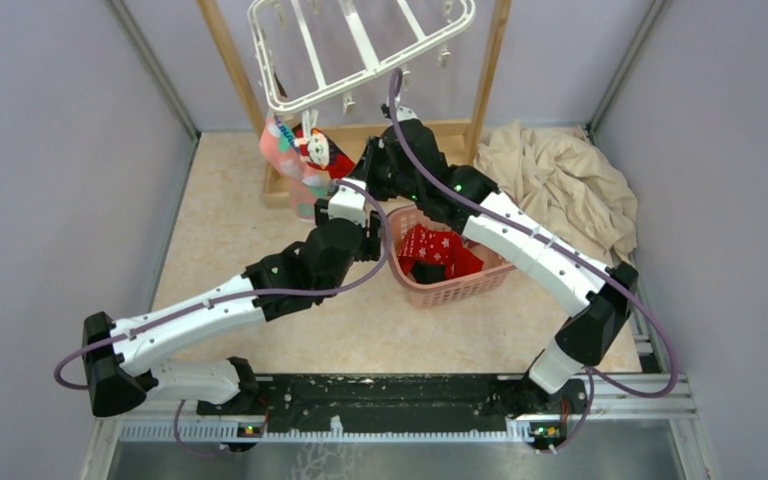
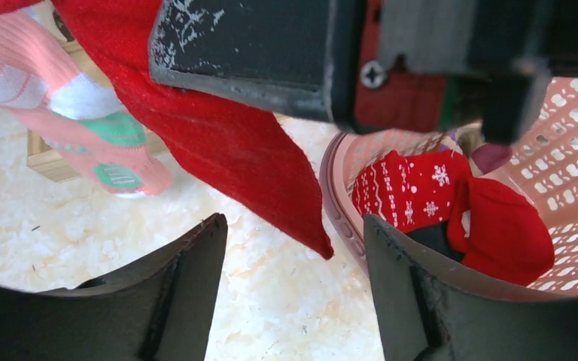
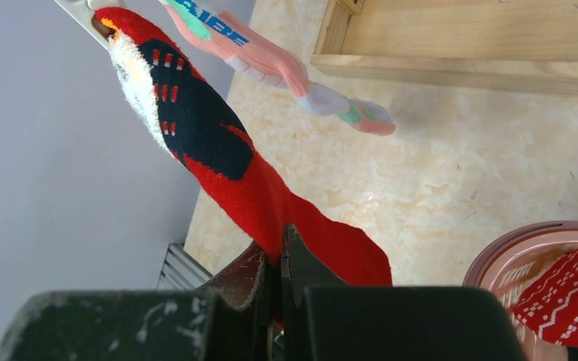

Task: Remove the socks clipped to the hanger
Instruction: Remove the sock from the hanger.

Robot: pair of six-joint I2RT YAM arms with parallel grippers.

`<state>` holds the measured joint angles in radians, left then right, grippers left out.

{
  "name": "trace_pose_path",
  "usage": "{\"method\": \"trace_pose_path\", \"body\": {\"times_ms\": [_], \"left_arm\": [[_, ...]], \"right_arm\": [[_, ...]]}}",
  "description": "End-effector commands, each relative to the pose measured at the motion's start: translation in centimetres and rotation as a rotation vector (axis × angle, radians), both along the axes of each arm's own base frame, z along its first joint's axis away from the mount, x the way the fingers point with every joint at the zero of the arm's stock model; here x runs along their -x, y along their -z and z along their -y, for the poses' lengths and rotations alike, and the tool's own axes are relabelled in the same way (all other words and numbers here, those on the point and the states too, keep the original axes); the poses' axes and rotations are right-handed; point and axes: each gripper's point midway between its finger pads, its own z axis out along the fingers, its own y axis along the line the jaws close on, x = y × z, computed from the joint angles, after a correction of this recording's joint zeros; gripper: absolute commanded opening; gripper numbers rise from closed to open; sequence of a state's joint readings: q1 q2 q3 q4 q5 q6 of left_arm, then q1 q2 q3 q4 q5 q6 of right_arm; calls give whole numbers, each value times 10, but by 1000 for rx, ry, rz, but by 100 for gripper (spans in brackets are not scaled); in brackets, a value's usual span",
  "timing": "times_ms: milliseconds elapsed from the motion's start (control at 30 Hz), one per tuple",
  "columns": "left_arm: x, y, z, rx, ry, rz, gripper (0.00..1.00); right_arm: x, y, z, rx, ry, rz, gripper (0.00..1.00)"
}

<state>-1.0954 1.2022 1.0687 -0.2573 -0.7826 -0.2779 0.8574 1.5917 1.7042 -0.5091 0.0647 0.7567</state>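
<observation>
The white hanger (image 1: 360, 50) hangs at the top of the wooden frame. Two socks stay clipped at its near left corner: a pink sock (image 1: 282, 150) and a red sock with a cartoon figure (image 1: 320, 152). My right gripper (image 3: 280, 252) is shut on the lower part of the red sock (image 3: 218, 158), which is still held by its clip at the top. The pink sock (image 3: 271, 64) hangs behind it. My left gripper (image 2: 293, 248) is open and empty just below the red sock's tip (image 2: 226, 143), with the pink sock (image 2: 68, 98) to its left.
A pink lattice basket (image 1: 460, 290) beside the grippers holds red patterned socks (image 2: 410, 188) and a dark one. The wooden post frame (image 1: 490, 70) stands behind. A beige cloth (image 1: 560, 175) lies at the back right. Grey walls close in both sides.
</observation>
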Motion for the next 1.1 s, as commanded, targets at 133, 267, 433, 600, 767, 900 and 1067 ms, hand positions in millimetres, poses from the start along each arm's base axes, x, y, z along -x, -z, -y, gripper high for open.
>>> {"method": "trace_pose_path", "body": {"times_ms": [133,267,433,600,767,900,1067], "left_arm": [[-4,-14,3,39,-25,38,57],[-5,-12,3,32,-28,37,44],[-6,-11,4,30,-33,35,21],[-6,-10,1,25,-45,32,0],[-4,-8,-4,18,-58,27,0],[-2,-6,-10,18,-64,23,0],[-1,-5,-14,10,-75,20,0]], "right_arm": [[10,-39,-7,-93,-26,63,0],[11,-39,-7,-96,-32,64,0],[14,-41,-9,-101,-44,65,0],[16,-42,-10,-103,-54,66,0],[18,-41,-11,-101,-69,68,0],[19,-37,-11,-92,-78,73,0],[19,-28,-13,-70,-98,80,0]]}}
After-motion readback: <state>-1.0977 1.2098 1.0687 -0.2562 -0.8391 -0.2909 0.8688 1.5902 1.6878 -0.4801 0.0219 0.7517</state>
